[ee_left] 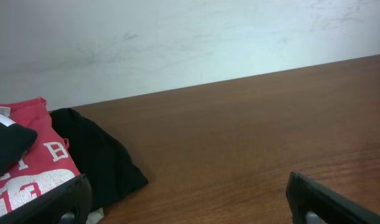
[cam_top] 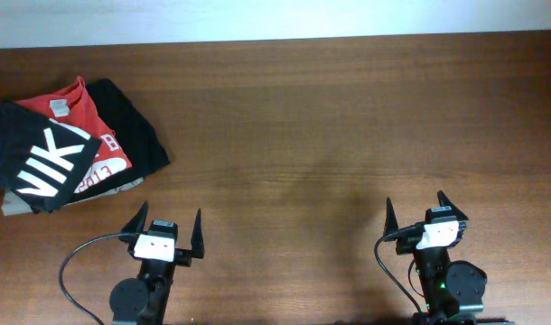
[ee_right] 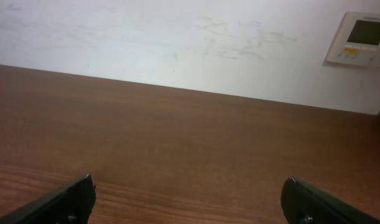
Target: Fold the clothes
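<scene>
Brown table [cam_top: 303,135], T-shirt [cam_top: 27,144] leftward — wall [ee_right: 177,43] perhaps scuffed

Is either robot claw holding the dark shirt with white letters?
No, the left gripper and right gripper sit open, apart from the dark shirt.

A brown wood-grain surface [ee_right: 190,124] runs ahead of the right pincer [ee_right: 188,183] to a white wall [ee_right: 177,43] marked with faint grey scuffs. On that wall, ahead and to the pincer's right, hangs a cream control panel [ee_right: 363,38] with a dark screen. Soft, even light leaves a dull sheen on the wood.
</scene>
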